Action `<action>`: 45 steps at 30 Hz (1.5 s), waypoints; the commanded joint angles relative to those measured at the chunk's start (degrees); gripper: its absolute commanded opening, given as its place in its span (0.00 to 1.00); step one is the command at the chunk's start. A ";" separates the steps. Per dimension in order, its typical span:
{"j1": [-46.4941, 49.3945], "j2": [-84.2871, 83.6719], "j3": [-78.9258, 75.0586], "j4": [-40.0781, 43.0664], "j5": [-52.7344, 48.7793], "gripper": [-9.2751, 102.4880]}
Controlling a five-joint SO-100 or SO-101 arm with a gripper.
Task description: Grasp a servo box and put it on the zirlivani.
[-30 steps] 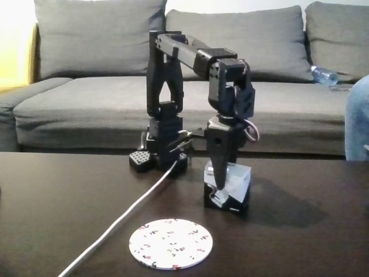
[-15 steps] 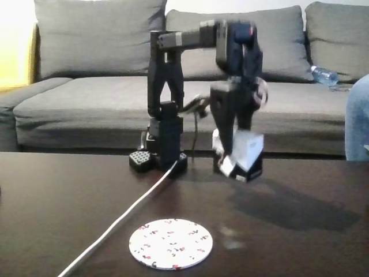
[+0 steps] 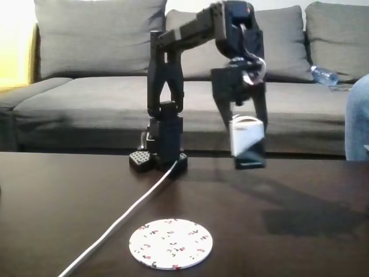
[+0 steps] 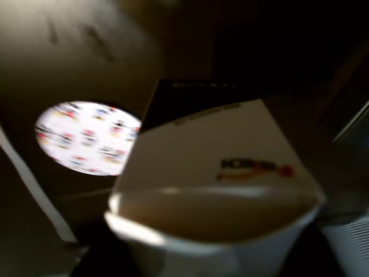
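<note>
The servo box point(image 3: 247, 141), white with a black lower band, hangs in the air well above the dark table, held by my gripper point(image 3: 243, 134), which is shut on it. In the wrist view the servo box point(image 4: 213, 167) fills the middle, its top flap toward the camera and printed text on its face. The zirlivani point(image 3: 170, 243), a flat white speckled disc, lies on the table near the front edge, below and to the left of the box. The wrist view has the zirlivani point(image 4: 86, 137) partly hidden behind the box's left edge.
The arm's base point(image 3: 158, 157) stands at the table's back edge, with a white cable point(image 3: 124, 220) running forward past the disc's left side. A grey sofa point(image 3: 86, 86) lies behind with a bottle point(image 3: 323, 75) on it. A person's leg point(image 3: 357, 118) shows at the right edge.
The gripper has lifted the servo box off the table and raised it higher, swinging slightly right. The disc has not moved.
</note>
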State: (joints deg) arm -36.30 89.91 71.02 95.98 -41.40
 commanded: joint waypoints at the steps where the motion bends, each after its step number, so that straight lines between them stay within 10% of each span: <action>1: 3.96 0.26 -2.29 0.35 8.88 0.15; 18: 27.95 -26.28 -19.95 -3.78 21.27 0.15; 38: 28.56 -36.04 -27.16 0.53 29.27 0.16; 45: 27.86 -35.68 -27.16 0.62 29.44 0.31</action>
State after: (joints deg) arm -8.26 53.00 46.32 96.59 -12.39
